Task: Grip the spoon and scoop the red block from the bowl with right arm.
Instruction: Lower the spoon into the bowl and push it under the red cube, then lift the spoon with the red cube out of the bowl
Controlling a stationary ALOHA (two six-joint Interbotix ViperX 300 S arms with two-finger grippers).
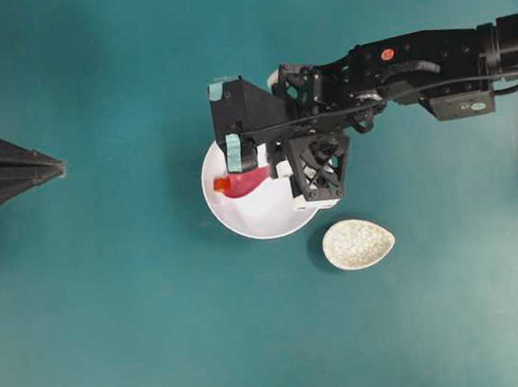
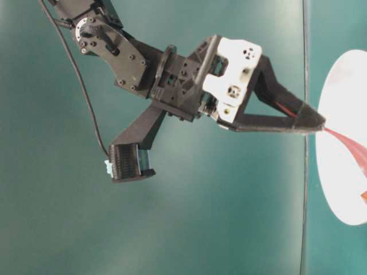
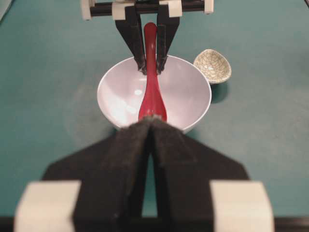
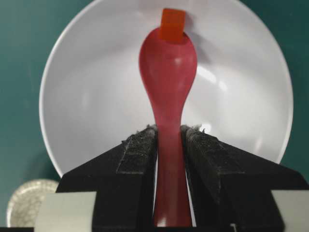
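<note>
The white bowl sits mid-table. My right gripper, on the arm with teal tape, is shut on the handle of the pink spoon. In the right wrist view the gripper holds the spoon with its scoop down in the bowl. The red block rests at the scoop's far tip, overlapping its rim; it also shows in the overhead view. My left gripper is shut and empty at the table's left edge, far from the bowl.
A small speckled oval dish lies just right of and below the bowl, and also shows in the left wrist view. The right arm's body stretches from the right edge over the bowl's upper side.
</note>
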